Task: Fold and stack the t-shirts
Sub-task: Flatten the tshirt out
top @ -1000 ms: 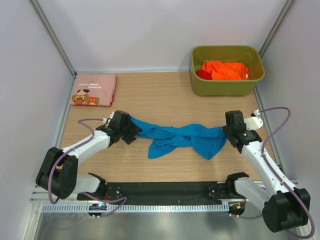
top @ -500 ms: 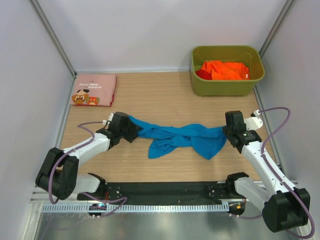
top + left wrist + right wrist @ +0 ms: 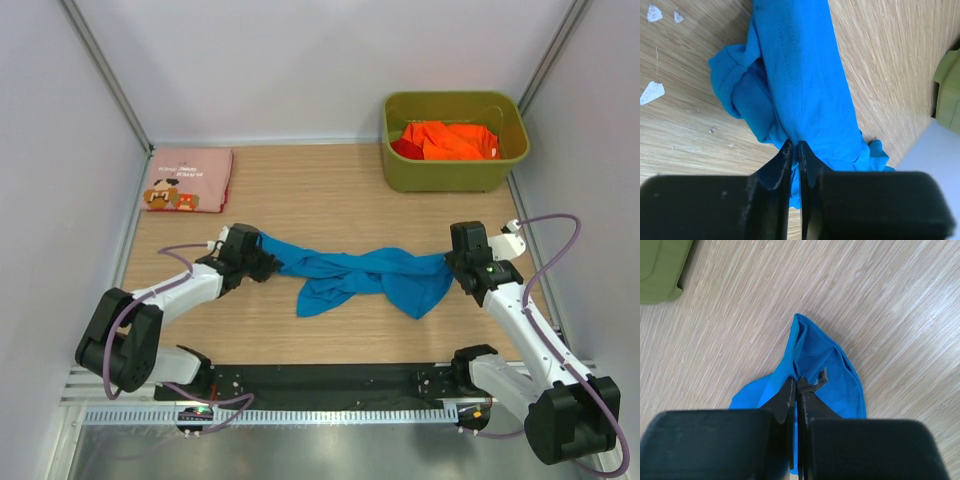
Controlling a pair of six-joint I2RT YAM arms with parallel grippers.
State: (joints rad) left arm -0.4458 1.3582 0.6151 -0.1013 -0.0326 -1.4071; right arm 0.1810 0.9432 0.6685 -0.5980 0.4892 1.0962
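Note:
The blue t-shirt [image 3: 360, 275] lies bunched and stretched into a long strip across the middle of the wooden table. My left gripper [image 3: 265, 262] is at its left end. In the left wrist view, the left gripper [image 3: 795, 145] has its jaws pinched together on a fold of the blue t-shirt [image 3: 800, 75]. My right gripper [image 3: 452, 268] is at the strip's right end. The right wrist view shows the right gripper [image 3: 796, 381] shut on an edge of the blue t-shirt [image 3: 815, 355]. A folded pink t-shirt [image 3: 188, 180] with a brown print lies at the back left.
An olive-green bin [image 3: 455, 175] stands at the back right, holding an orange t-shirt [image 3: 450, 140] and a red t-shirt [image 3: 403, 148]. White walls and metal posts close in the table on three sides. Both arm bases sit on the black rail at the near edge.
My left gripper's jaws have closed onto the left end of the blue t-shirt. The right arm and the cloth's shape have hardly moved.

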